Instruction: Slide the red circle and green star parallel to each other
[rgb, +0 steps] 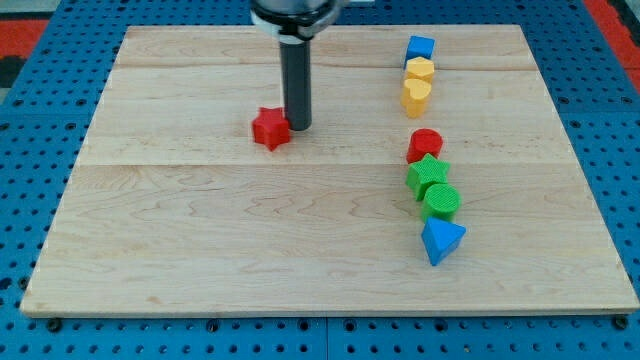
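Nearest to the view's bottom, the front edge of the wooden board (300, 290) lay on a blue pegboard (30, 200) with rows of small holes, which surrounded the board on all sides; at the view's top corners a red and white area showed, too little to identify. The board was made of pale planks with seams running left to right. From its centre, at about four o'clock, stood the blue triangle (441, 241), the closest block. Just above it, touching, was the green circle (441, 201), then the green star (427, 175), then the red circle (425, 145); the star and the red circle touched each other, making a short column toward three o'clock. Farther back, at about one o'clock, a second column stood slightly apart: the yellow heart (415, 96), a yellow block (420, 70) whose shape I could not tell for sure, and the blue cube (420, 48) at the far end. At about ten o'clock lay the red star (270, 128), alone. My tip (298, 127) stood just beside it, on its three o'clock side, touching or almost touching. The tool was a plain dark rod, with nothing to open or close, and it held nothing.
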